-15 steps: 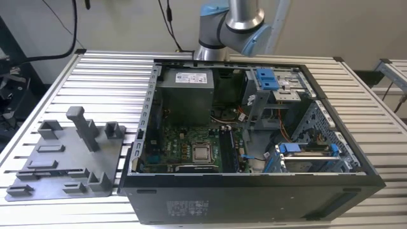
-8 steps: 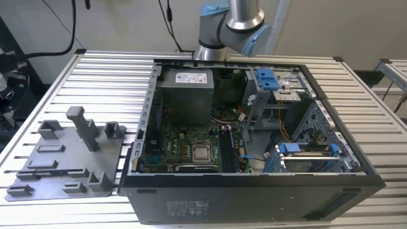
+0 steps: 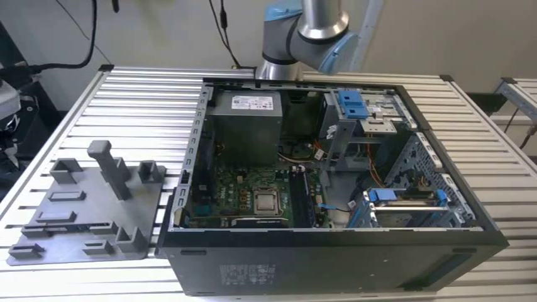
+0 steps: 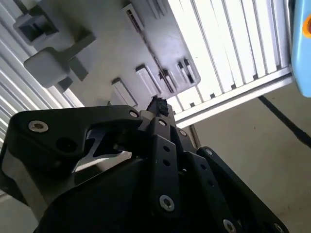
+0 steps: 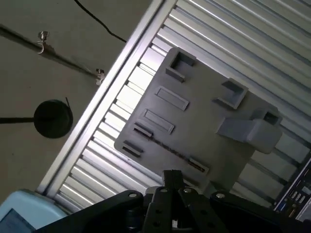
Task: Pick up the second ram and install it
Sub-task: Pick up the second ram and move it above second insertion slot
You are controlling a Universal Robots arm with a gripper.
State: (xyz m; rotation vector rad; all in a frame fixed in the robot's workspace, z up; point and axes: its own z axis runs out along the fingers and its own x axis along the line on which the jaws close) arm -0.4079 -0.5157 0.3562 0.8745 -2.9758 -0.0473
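The grey holder plate [image 3: 88, 211] lies on the slatted table at the exterior view's left, beside the open computer case [image 3: 336, 251]. A thin dark strip [image 5: 167, 147] stands edge-up in the plate's long slot between two end clips; it looks like the second ram. My gripper [image 5: 172, 175] hangs well above the plate [image 5: 204, 121], over the edge nearest the strip. Its fingers are shut with nothing seen between them. In the second wrist view the gripper [image 4: 158, 104] points down at the same plate [image 4: 107, 43].
Inside the case sit the motherboard [image 3: 251, 189], the power supply [image 3: 243, 123] and blue-tabbed drive bays [image 3: 356, 107]. A tall upright post [image 3: 109, 167] rises from the plate. The table edge [image 5: 97, 97] runs close to the plate, with floor beyond.
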